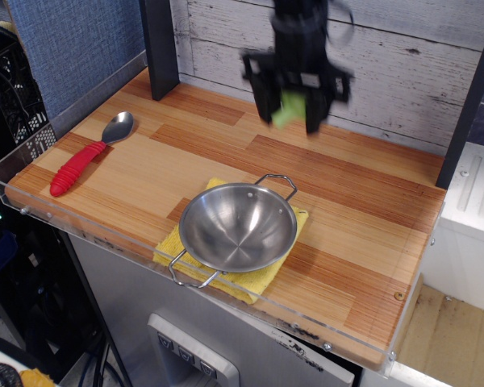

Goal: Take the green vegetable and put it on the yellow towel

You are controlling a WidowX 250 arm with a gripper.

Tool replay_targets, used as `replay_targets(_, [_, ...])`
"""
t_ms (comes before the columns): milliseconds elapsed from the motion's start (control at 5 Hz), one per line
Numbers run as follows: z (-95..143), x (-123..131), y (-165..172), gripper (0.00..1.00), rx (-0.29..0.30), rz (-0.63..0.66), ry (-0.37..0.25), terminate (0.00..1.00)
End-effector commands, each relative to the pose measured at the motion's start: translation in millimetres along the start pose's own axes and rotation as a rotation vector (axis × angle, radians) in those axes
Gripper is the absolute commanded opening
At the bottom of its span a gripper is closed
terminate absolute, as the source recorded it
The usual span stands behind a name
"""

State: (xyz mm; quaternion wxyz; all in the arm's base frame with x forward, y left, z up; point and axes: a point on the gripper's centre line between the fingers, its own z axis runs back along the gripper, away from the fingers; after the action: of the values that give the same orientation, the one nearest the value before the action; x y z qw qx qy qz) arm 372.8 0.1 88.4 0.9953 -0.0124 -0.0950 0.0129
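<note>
My gripper (290, 111) is shut on the green vegetable (289, 110), a small light-green toy broccoli, and holds it in the air above the back of the wooden table. The image of the gripper is motion-blurred. The yellow towel (258, 281) lies near the table's front edge, below and in front of the gripper. A round steel two-handled bowl (237, 227) sits on top of the towel and covers most of it, so only the towel's edges and corners show.
A spoon with a red handle (81, 165) lies at the left of the table (355, 201). A dark post (160, 47) stands at the back left. A white plank wall (419, 72) runs behind the table. A clear rim lines the front edge.
</note>
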Motion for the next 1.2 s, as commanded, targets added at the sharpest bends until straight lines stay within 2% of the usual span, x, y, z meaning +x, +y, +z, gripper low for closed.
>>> replay_targets(0, [115,1,5,0.00,-0.078,0.013,-0.192,0.00])
replay_targets(200, [132,-26,-4,0.00,-0.072,-0.026,-0.173,0.00])
replay_targets(400, [124,-45,-3,0.00,-0.040,-0.032,-0.156,0.00])
replay_targets(800, [95,-66,10,0.00,0.026,-0.037,-0.120,0.00])
replay_targets(1000, [68,-76,7,0.00,0.047,-0.083,-0.054,0.00])
